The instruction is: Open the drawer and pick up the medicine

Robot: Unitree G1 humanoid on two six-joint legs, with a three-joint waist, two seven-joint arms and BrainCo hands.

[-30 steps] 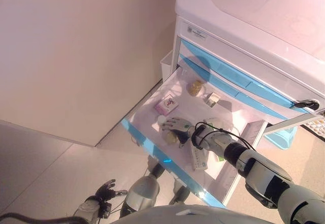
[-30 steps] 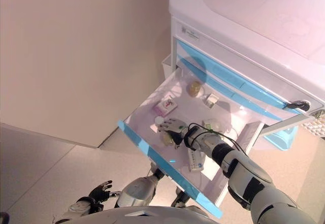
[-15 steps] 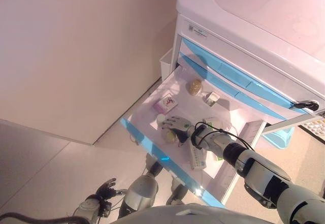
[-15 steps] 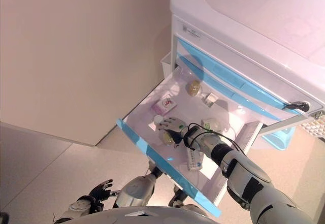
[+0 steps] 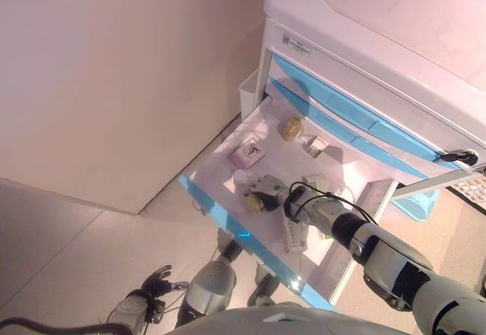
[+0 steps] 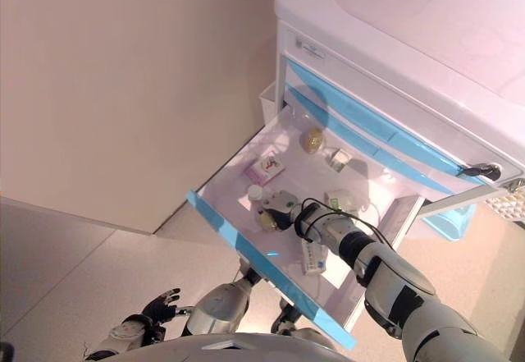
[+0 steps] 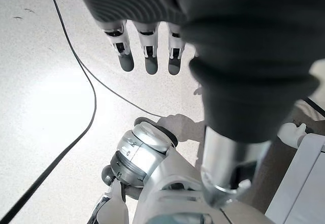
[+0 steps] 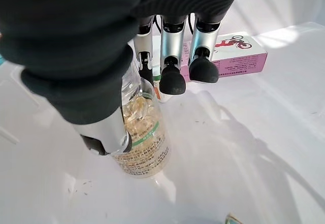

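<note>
In the open drawer (image 5: 357, 191), the right hand (image 8: 167, 56) curls round an upright bottle (image 8: 142, 142), thumb one side, fingers (image 8: 172, 82) opposite. Left hand (image 5: 156, 283) hangs relaxed, far below.

Clear glossy plastic or glass on the medicine bottle (image 8: 139, 132), yellow capsules visible through the wall, a paper label round the lower part. Printed pink-and-white cardboard on the medicine box (image 8: 231, 54), matt. Smooth white plastic with soft sheen on the drawer (image 5: 228, 160) floor; glossy blue plastic along the drawer front (image 5: 250, 242). Smooth, slightly shiny white plastic on the cart top (image 5: 380, 16). Brushed silver metal fingers with dull dark rubbery tips on the right hand (image 8: 175, 56), ribbed matt cover behind. Speckled, polished floor (image 7: 45, 97).
</note>
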